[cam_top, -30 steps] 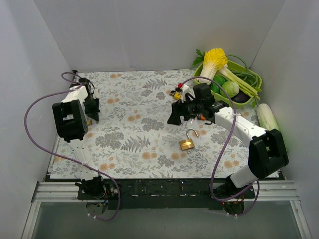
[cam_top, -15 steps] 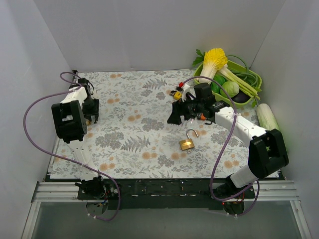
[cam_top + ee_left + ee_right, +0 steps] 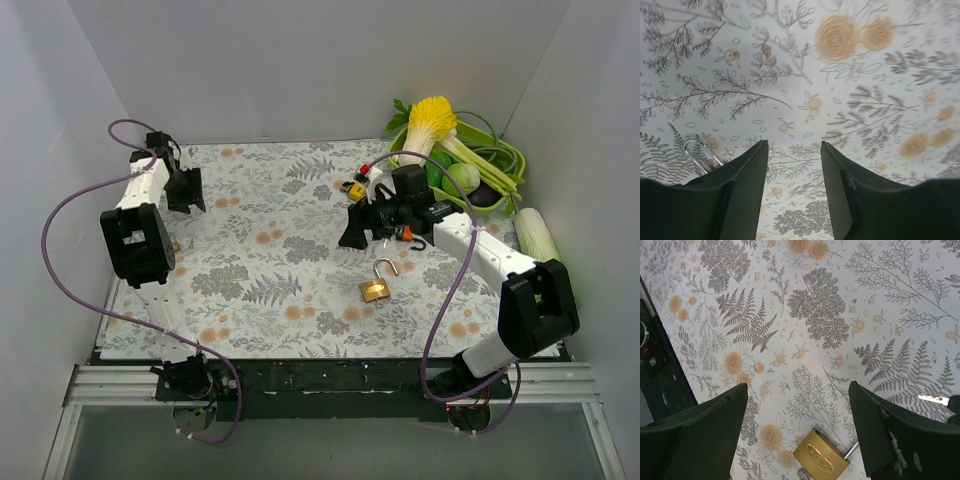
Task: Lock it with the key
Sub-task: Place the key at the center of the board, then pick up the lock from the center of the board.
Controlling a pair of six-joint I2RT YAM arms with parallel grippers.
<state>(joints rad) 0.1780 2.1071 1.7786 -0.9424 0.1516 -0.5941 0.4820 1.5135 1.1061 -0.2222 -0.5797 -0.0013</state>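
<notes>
Nearly centre frame: open padlock, both grippers empty

Upper left of the overhead view: left gripper, hanging over the floral cloth close to the back wall, fingers apart, nothing between them. Lower left of the left wrist view: a thin silver wire loop, half hidden behind one finger; impossible to tell what it is attached to.

Centre of the overhead view: right gripper, fingers spread wide, holding nothing. Just below and to the right: brass padlock, lying flat on the cloth with its shackle swung open. Bottom centre of the right wrist view: the same padlock. At the far right edge: a silver key, just beside the right-hand finger, head mostly out of frame.

Upper right of the overhead view: heap of vegetables, well apart from the work.

Probably at the reaching stage, nothing picked up yet. Advice for doing it well:

- Take the key by the head, leaving the blade free and level.
- Come down low and square, since a flat key is likely to skid on cloth.
- Pin the padlock body with the other gripper, keyhole end left exposed.
- Seat the shackle fully before turning the key.
</notes>
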